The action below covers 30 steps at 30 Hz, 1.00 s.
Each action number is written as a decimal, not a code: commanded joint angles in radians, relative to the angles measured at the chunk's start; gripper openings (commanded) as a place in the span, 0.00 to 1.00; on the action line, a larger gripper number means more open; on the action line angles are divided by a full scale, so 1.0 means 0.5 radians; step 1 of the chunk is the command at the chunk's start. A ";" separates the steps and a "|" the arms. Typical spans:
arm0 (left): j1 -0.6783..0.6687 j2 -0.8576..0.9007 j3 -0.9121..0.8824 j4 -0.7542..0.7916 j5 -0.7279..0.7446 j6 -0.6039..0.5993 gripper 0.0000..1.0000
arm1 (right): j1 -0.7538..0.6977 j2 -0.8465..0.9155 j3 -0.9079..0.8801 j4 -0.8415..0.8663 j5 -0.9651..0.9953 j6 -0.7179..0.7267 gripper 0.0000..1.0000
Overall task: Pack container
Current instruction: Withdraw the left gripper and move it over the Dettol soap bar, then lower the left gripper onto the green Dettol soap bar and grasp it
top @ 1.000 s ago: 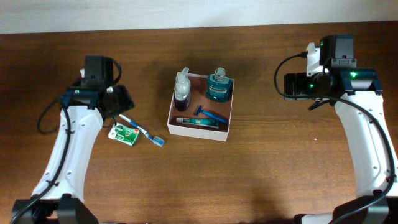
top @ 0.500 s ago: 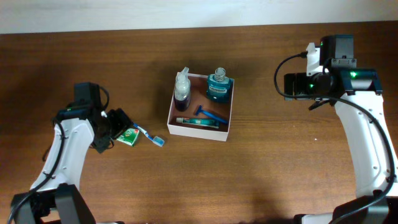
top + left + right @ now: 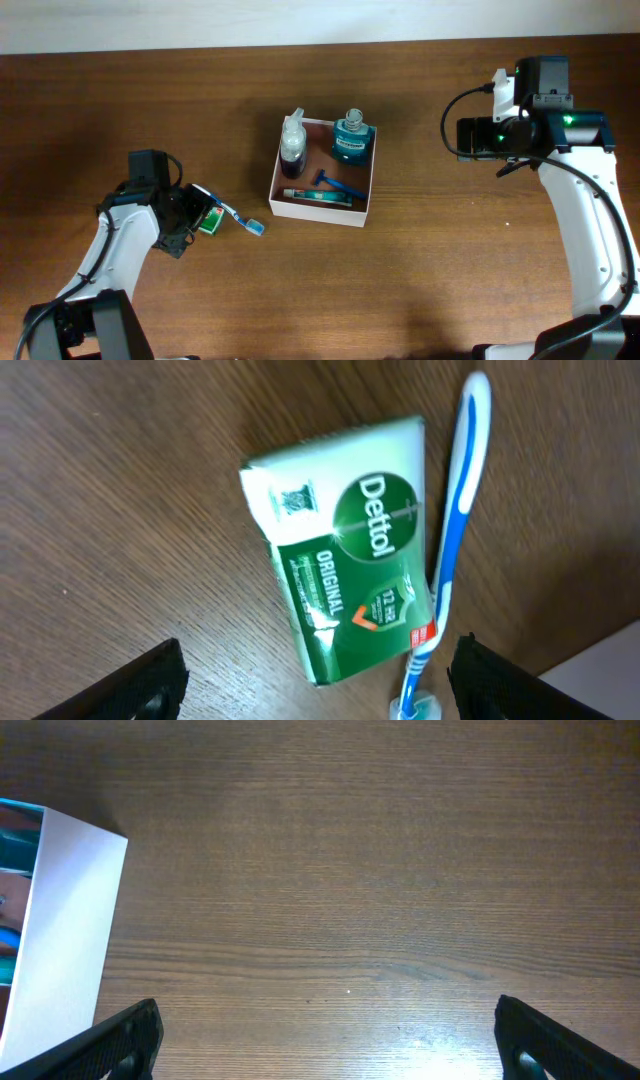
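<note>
The container (image 3: 314,210), a square white-walled box with a pinkish-brown inside, sits mid-table and holds a spray bottle (image 3: 292,145), a teal bottle (image 3: 351,138), a blue razor (image 3: 340,186) and a tube (image 3: 318,196). A green Dettol soap bar (image 3: 345,575) and a blue-white toothbrush (image 3: 450,550) lie side by side on the table left of it. My left gripper (image 3: 318,700) is open, its fingers either side of the soap and toothbrush; in the overhead view it (image 3: 190,215) partly covers the soap (image 3: 210,220). My right gripper (image 3: 330,1050) is open and empty over bare wood.
The container's white corner (image 3: 60,940) shows at the left edge of the right wrist view. The right arm (image 3: 530,125) hangs at the far right, well away from the container. The table is dark brown wood (image 3: 450,270).
My left arm has swung toward the table's front and come down over the soap and toothbrush. The right arm and the container's contents have not moved.
</note>
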 commanded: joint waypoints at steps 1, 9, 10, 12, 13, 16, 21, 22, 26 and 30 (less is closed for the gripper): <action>-0.004 0.000 -0.006 0.037 -0.061 -0.139 0.85 | -0.009 -0.006 0.014 0.001 0.014 0.017 0.99; -0.105 0.000 -0.006 0.135 -0.133 -0.245 0.87 | -0.009 -0.006 0.014 0.001 0.014 0.017 0.98; -0.120 0.001 -0.006 0.143 -0.163 -0.267 0.86 | -0.009 -0.006 0.014 0.000 0.014 0.017 0.99; -0.146 0.001 -0.006 0.144 -0.212 -0.304 0.86 | -0.009 -0.006 0.014 0.001 0.014 0.017 0.99; -0.159 0.001 -0.006 0.143 -0.237 -0.313 0.86 | -0.009 -0.006 0.014 0.001 0.014 0.017 0.99; -0.202 0.005 -0.006 0.145 -0.315 -0.343 0.86 | -0.009 -0.006 0.014 0.001 0.014 0.018 0.99; -0.239 0.023 -0.006 0.166 -0.323 -0.365 0.87 | -0.009 -0.006 0.014 0.001 0.014 0.017 0.99; -0.239 0.033 -0.006 0.167 -0.324 -0.379 0.87 | -0.009 -0.006 0.014 0.001 0.014 0.018 0.99; -0.239 0.085 -0.006 0.188 -0.346 -0.379 0.92 | -0.009 -0.006 0.014 0.001 0.014 0.018 0.98; -0.239 0.135 -0.006 0.211 -0.346 -0.379 0.92 | -0.009 -0.006 0.014 0.001 0.014 0.017 0.98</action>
